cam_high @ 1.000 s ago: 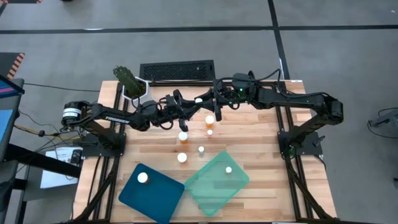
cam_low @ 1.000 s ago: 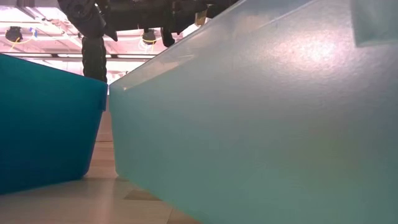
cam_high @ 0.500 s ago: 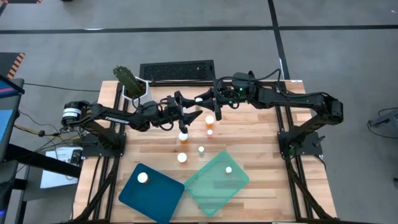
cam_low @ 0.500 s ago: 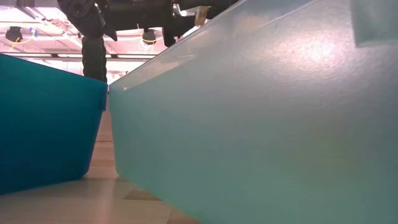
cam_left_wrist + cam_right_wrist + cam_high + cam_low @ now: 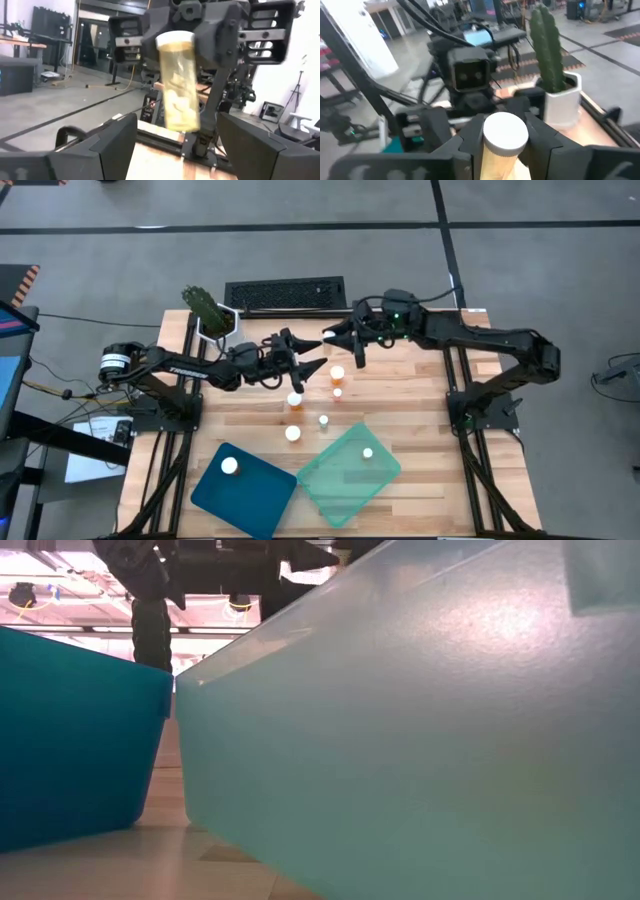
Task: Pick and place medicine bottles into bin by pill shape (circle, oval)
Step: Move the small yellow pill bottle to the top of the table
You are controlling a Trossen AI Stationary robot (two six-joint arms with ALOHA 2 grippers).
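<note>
Fingers of the right gripper [image 5: 333,336] closed on a medicine bottle [image 5: 178,80] (white cap [image 5: 505,132] outward, amber body between the pads). Fingers of the left gripper [image 5: 318,352] spread wide, empty, tips just short of that bottle. Blue tray [image 5: 262,500] and teal tray [image 5: 340,482], well beyond both fingertips, one capped bottle in each. Loose bottles [image 5: 294,399] on the table [image 5: 420,420] below the fingers.
</note>
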